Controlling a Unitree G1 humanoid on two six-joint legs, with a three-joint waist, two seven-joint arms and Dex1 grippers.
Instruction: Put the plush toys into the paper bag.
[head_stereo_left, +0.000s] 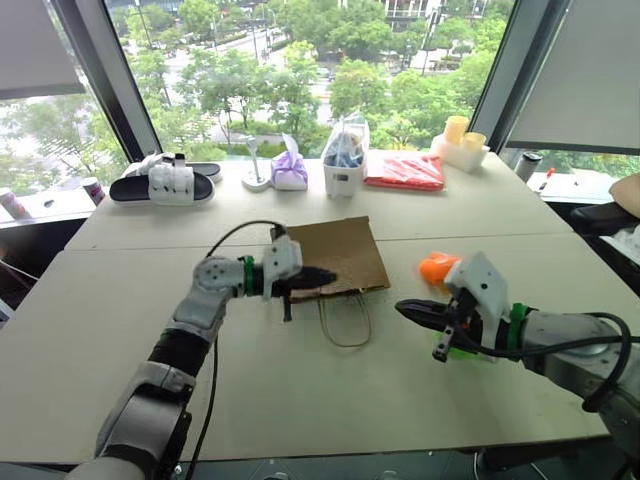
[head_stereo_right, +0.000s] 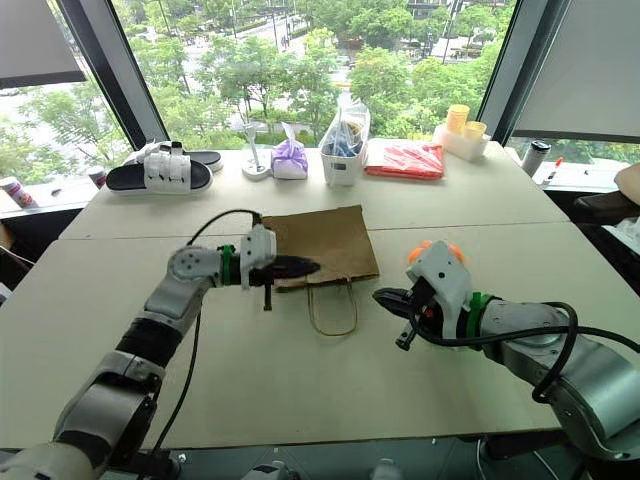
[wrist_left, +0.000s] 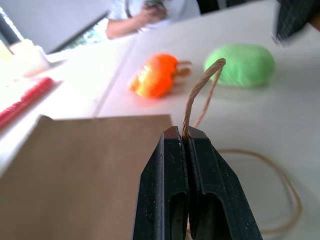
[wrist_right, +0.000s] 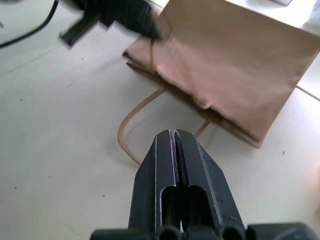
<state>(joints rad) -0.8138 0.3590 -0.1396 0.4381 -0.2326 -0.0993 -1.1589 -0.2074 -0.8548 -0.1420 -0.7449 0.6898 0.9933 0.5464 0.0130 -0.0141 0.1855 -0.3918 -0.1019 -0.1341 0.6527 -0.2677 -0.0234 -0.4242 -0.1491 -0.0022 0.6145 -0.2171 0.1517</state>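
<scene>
Lifting by one thin handle (wrist_left: 200, 95) risks tearing it or dragging the flat paper bag (head_stereo_left: 338, 255) shut-mouthed. Orange toy (wrist_left: 156, 75) and green toy (wrist_left: 241, 64) lie on the table (head_stereo_left: 300, 390) beside it. Left gripper (head_stereo_left: 322, 275) pinches the handle; right gripper (wrist_right: 175, 137) closed, empty.

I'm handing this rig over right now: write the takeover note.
Left hand: shut on the upper handle of the paper bag, which lies flat mid-table.
Right hand: shut, empty, hanging over the table near the bag's mouth.
Orange plush toy and green plush toy: on the table to the bag's right, both outside it.
Done: handle gripped.
Left: open the bag, put both toys in.
</scene>
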